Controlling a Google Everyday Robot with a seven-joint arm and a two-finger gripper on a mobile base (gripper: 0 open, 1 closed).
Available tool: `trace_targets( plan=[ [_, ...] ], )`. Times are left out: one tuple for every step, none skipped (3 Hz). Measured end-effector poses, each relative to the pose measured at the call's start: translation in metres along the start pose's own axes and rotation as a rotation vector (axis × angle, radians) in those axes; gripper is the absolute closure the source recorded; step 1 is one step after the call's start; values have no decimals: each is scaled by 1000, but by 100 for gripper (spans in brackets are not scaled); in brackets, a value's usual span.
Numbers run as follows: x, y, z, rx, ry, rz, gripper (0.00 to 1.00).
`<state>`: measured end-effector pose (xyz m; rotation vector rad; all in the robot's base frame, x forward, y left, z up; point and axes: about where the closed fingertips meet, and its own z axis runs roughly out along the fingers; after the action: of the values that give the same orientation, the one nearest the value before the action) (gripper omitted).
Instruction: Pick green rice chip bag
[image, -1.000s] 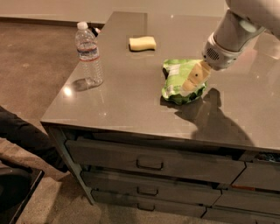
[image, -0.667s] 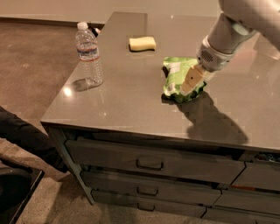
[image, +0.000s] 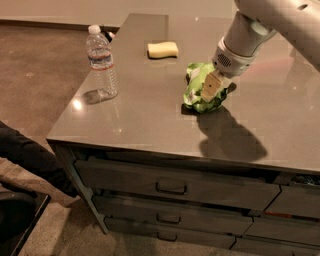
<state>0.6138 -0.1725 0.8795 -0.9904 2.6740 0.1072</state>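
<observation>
The green rice chip bag (image: 194, 95) lies crumpled on the grey countertop (image: 140, 117), right of centre. It is light green with pale patches. My gripper (image: 210, 90) comes down from the upper right on the white arm (image: 250, 35) and sits right over the bag's right side, touching or nearly touching it. The gripper covers part of the bag's right edge. The bag rests on the counter.
A clear water bottle (image: 102, 62) stands upright near the counter's left edge. A pale yellow sponge (image: 163, 49) lies at the back, behind the bag. Drawers with handles (image: 171, 188) fill the counter's front. A dark object (image: 30, 155) is on the floor at left.
My gripper has moved a little left and down onto the bag's right side. The bag has been squeezed narrower; the bottle and sponge have stayed in place.
</observation>
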Motion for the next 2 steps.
trace_targets(
  plan=[
    [-11,6,-34,24,-39,-46,100],
    [-25,11,-90,77,-93,-108,100]
  ],
)
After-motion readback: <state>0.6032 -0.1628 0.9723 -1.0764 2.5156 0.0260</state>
